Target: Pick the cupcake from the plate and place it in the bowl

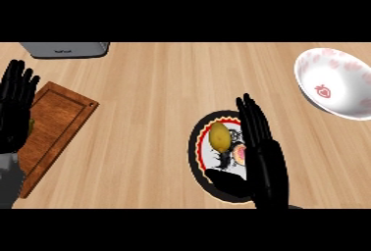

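The worktop (159, 88) under me is pale wood with a fine, straight grain running across it. At its far right sits a round white bowl (334, 81), smooth and glossy, dotted with pink marks and carrying a small red strawberry figure on its inner wall. At the left lies a rectangular cutting board (58, 127) of darker reddish-brown wood with a shallow groove along its border, set at a slant. A grey, rounded-cornered appliance (65, 49) shows at the far left edge; I cannot tell what it is.

Near the middle, towards me, is the plate (197, 147), an oval-looking round dish with a black rim, a thin red scalloped ring and a white centre bearing dark drawings. On it lies a yellowish oval thing (220, 136) with a matte skin. Just beside it, a pinkish round piece, which I take for the cupcake (238, 155), rests on the plate's right half.

My right hand (262, 152) hangs over the plate's right side, its fingers (250, 115) straight and together, pointing away from me, holding nothing. The cupcake lies just left of them, partly hidden by their edge; whether they touch it I cannot tell. My left hand (16, 108) rests at the left edge, its black fingers straight and seemingly holding something small and yellowish.
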